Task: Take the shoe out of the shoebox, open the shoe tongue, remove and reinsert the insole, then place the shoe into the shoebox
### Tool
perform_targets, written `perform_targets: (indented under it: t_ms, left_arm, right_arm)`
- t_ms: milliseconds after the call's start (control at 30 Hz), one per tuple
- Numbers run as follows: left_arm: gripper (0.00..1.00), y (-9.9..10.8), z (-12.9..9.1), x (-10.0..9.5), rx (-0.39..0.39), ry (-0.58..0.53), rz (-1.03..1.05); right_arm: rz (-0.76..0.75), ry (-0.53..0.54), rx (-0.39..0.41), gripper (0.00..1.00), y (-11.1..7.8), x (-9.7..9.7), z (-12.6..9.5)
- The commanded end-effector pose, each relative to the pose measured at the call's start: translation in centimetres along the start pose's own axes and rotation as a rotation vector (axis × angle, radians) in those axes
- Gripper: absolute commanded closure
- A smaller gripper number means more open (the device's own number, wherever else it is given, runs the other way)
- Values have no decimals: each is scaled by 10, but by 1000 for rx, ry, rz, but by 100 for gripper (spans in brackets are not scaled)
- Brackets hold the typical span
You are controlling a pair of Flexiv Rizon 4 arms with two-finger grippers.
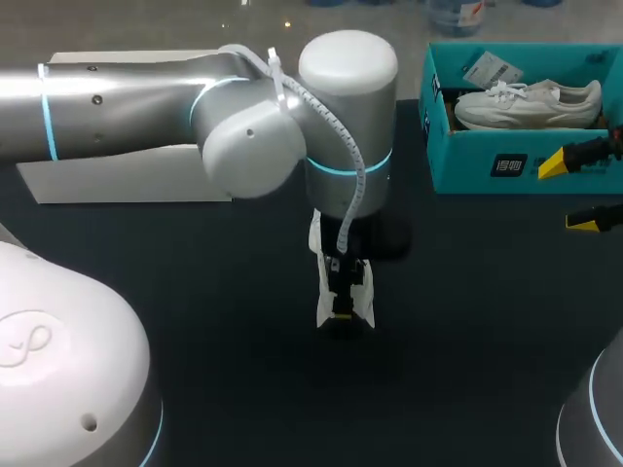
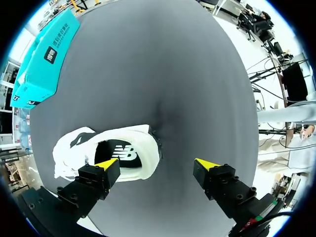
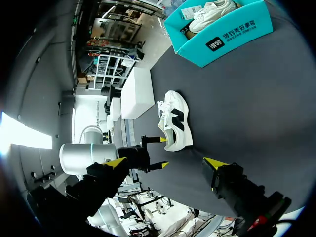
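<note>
One shoe (image 2: 106,155) is lying under the wide-spread left gripper (image 2: 157,164), off toward one finger; right gripper (image 3: 165,162), equally wide, is hanging farther away.

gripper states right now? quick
Left gripper: open, holding nothing; the shoe lies by one finger.
Right gripper: open, empty.

Two shoes, the loose shoe (image 3: 174,121) at centre and the boxed shoe (image 1: 526,102) at two o'clock, one teal shoebox (image 1: 467,161), and one white box (image 1: 117,180) at ten o'clock.
</note>
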State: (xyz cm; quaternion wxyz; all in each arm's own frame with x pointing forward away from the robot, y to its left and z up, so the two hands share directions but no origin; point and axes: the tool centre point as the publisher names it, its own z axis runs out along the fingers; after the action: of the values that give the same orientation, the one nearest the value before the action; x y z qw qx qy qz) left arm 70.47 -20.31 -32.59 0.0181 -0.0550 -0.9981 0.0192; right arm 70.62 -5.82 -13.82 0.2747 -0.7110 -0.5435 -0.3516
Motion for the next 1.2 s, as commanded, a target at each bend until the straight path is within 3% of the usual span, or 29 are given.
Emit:
perform_targets:
  t_ms: [33, 633, 967, 1000, 1067, 1133, 1200]
  left_arm:
    - [0, -8, 22, -7, 10, 3, -20]
    - [0, -8, 68, -10, 18, 41, -59]
    - [2, -5, 78, -14, 2, 26, -86]
    - [18, -5, 78, -14, 2, 30, -90]
    - [64, -4, 78, -15, -6, 36, -98]
    - [100, -4, 76, -15, -6, 43, -95]
    - [100, -2, 73, -15, -15, 52, -103]
  right_arm:
    - [1, -2, -2, 0, -1, 0, 1]
    - [1, -2, -2, 0, -1, 0, 1]
    - [1, -2, -2, 0, -1, 0, 1]
    - [1, -2, -2, 0, -1, 0, 1]
    - [1, -2, -2, 0, -1, 0, 1]
    - [1, -2, -2, 0, -1, 0, 1]
    - [1, -2, -2, 0, -1, 0, 1]
